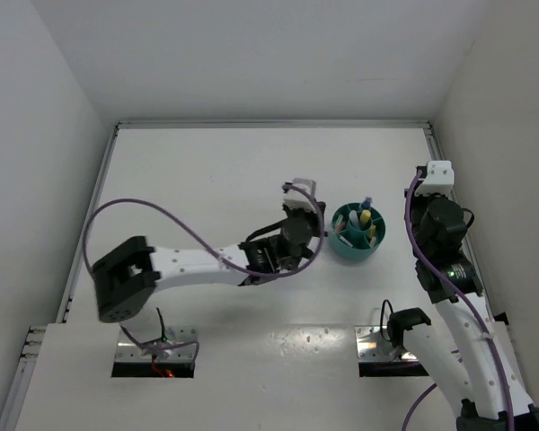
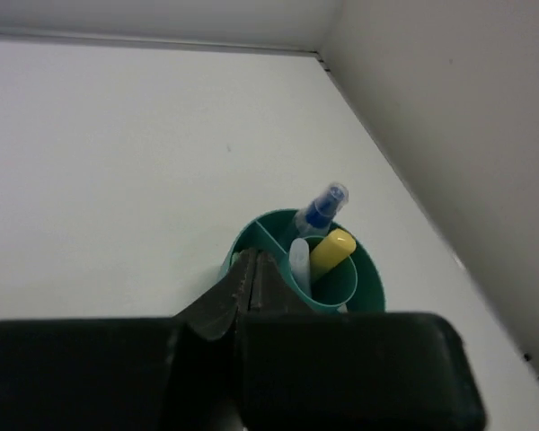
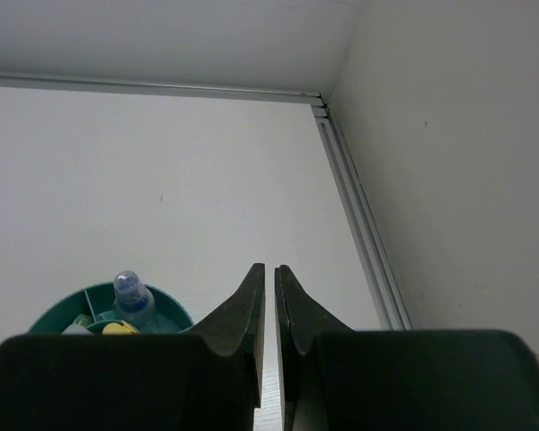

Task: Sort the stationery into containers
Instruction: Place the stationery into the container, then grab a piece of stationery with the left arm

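The teal tub (image 1: 358, 232) stands right of centre on the table. It holds a yellow marker (image 2: 331, 251), a pale light-blue marker (image 2: 300, 260) and a clear-blue tube (image 2: 322, 208), all standing upright. My left gripper (image 2: 254, 260) is shut and empty, with its tips in the air, well above the tub and left of it. In the top view it (image 1: 322, 235) sits just left of the tub. My right gripper (image 3: 269, 269) is shut and empty, right of the tub (image 3: 63, 305) and above the table. In the top view it (image 1: 428, 193) is near the right wall.
White walls enclose the table on the left, far and right sides. A metal rail (image 3: 359, 215) runs along the right wall's foot. Two mounting plates (image 1: 155, 350) sit at the near edge.
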### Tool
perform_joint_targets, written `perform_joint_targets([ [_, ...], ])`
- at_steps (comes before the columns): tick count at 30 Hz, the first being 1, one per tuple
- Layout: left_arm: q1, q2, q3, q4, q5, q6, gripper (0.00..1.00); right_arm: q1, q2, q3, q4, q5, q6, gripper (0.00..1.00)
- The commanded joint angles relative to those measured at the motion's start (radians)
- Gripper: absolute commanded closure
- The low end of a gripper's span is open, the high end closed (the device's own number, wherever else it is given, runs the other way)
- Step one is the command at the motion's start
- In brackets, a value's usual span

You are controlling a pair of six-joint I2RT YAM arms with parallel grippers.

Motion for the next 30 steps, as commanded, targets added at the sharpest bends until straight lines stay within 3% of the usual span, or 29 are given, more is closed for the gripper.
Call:
perform_joint_targets([
  [1,0.021,-0.225,0.001,-0.433,-0.279,-0.219,1.00,0.006,-0.007,-0.005,0.047,0.015,-0.002,0.90],
  [2,0.046,-0.262,0.001,-0.589,-0.347,-0.484,1.00,0.006,-0.007,-0.005,0.047,0.015,-0.002,0.90],
  [4,0.156,-0.331,0.019,-0.969,-0.356,-0.880,0.82,0.006,-0.007,-0.005,0.047,0.004,-0.002,0.89],
  [5,0.211,-0.331,0.033,-1.319,-0.309,-1.206,0.72,0.006,-0.007,-0.005,0.047,0.004,-0.002,0.87],
  [6,0.266,-0.331,0.044,-1.418,-0.196,-1.278,0.64,0.006,-0.016,-0.005,0.047,0.004,-0.002,0.87],
  [7,0.361,-0.331,0.044,-1.478,-0.149,-1.304,0.49,0.006,-0.016,-0.005,0.047,-0.005,-0.002,0.87],
  [10,0.468,-0.331,0.010,-1.540,-0.031,-1.260,0.33,0.006,-0.016,-0.005,0.047,-0.005,-0.002,0.86],
  [14,0.509,-0.311,-0.002,-1.511,0.017,-1.159,0.33,0.006,-0.016,-0.005,0.038,-0.005,-0.002,0.85],
  [21,0.560,-0.276,-0.103,-1.385,0.134,-0.995,0.50,0.006,-0.026,-0.005,0.038,-0.005,-0.002,0.85],
  [23,0.569,-0.250,-0.149,-1.358,0.172,-0.994,0.58,0.006,-0.026,-0.005,0.038,-0.005,-0.002,0.85],
  [30,0.578,-0.199,-0.194,-1.275,0.221,-0.961,0.61,0.006,-0.026,-0.014,0.038,-0.005,-0.002,0.84],
])
